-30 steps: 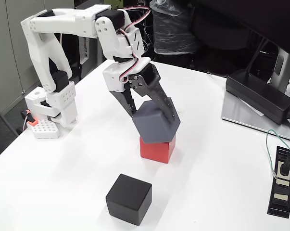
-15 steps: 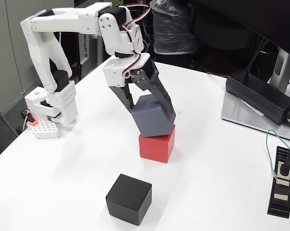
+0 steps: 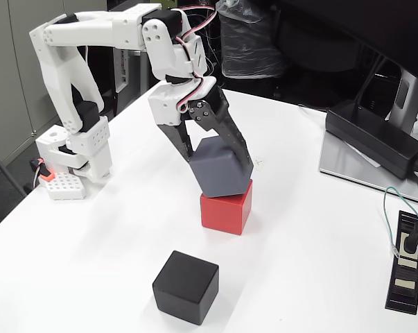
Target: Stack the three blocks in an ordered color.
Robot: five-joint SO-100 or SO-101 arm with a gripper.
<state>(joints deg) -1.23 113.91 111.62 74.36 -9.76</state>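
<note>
Nearest us in the fixed view we see the black block (image 3: 186, 286), sitting alone on the white table (image 3: 91, 263), well apart from the other two blocks. At the near right edge we note a black power strip (image 3: 405, 262) with a green cable (image 3: 387, 208) plugged in; it carries pale stickers, but we cannot read any writing on them.

Mid-table we have the red block (image 3: 227, 212) flat on the table. The grey block (image 3: 222, 168) sits on top of it, tilted, its lower edge touching the red top face. The gripper (image 3: 219, 170) is closed around the grey block, a dark finger (image 3: 234, 142) running down each side, so we count it as gripped.

Further back at left we see the white arm (image 3: 105, 35) and its base (image 3: 80, 156), with red and white wires at the wrist. At far right we see a long black power adapter (image 3: 375, 139) lying on a grey monitor foot (image 3: 347, 166). We find no legible brand or label anywhere.
</note>
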